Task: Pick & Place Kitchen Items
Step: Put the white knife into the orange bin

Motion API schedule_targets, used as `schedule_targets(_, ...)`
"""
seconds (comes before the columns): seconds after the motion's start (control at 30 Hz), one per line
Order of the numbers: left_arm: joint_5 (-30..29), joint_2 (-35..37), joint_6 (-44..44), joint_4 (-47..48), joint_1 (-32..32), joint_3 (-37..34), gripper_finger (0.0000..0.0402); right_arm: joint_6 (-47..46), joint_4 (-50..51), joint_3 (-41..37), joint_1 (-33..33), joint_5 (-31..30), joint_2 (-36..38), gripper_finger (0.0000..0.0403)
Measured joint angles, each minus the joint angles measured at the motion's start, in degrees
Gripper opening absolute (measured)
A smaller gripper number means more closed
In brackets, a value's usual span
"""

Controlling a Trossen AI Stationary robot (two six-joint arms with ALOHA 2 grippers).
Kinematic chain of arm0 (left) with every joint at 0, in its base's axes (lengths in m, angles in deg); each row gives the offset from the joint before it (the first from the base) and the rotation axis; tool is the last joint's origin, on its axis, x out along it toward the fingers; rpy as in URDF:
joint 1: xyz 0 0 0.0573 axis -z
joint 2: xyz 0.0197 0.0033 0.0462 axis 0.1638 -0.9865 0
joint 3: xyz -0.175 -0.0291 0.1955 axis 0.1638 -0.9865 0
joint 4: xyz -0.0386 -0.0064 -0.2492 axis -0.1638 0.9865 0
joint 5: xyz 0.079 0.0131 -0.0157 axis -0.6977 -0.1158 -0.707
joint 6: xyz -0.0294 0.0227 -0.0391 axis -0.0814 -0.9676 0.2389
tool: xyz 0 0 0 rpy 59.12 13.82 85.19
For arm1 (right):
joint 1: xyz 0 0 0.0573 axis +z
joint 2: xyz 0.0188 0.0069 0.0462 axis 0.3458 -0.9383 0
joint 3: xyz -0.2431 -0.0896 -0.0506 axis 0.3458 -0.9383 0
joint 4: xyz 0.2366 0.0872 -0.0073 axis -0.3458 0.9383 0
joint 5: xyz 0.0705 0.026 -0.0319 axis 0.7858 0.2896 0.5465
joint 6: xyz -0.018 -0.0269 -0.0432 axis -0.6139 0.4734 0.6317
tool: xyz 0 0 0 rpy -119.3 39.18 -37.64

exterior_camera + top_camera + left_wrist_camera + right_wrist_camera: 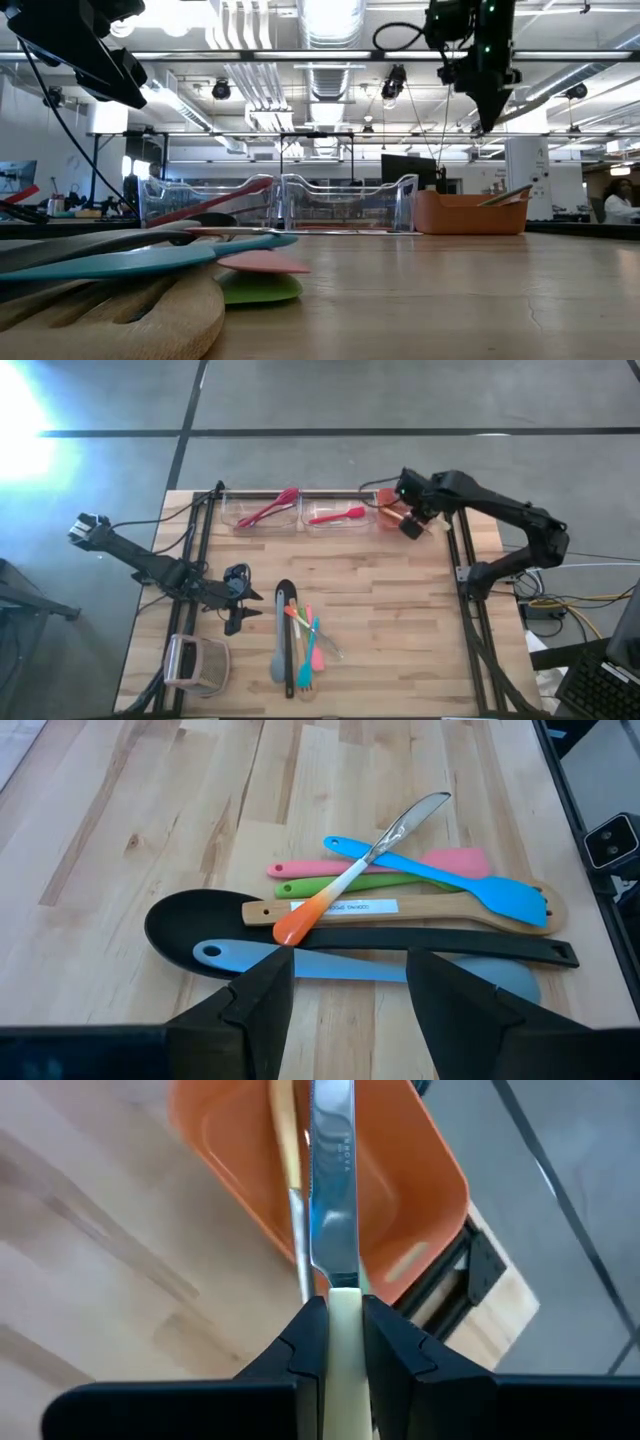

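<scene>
Right tool (340,1342) gripping knife (333,1190), over orange bin (420,1190)

A cluster of utensils is laid flat near the tabletop's front: a black spoon (190,925), a grey-blue spatula (400,968), a wooden turner (420,907), a teal spatula (450,878), pink (440,860) and green (330,886) ones, and an orange-handled knife (370,855) across them. Red utensils (268,508) and a red spatula (337,515) are lying in the rear bins. A cream-handled knife (333,1180) is held blade-outward.
</scene>
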Motion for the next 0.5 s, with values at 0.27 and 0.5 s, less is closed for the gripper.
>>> schedule_targets(0.27, -0.02, 0.00, 0.02, 0.00, -0.01, 0.00, 0.0197, 12.80, -7.81, -0.04, -9.01, 3.94, -3.38, 0.0033)
schedule_targets(0.5, -1.88, 0.00, 0.07, 0.02, -0.02, 0.00, 0.0197, 17.14, -8.69, -0.04, -13.17, 6.67, -10.17, 0.0033)
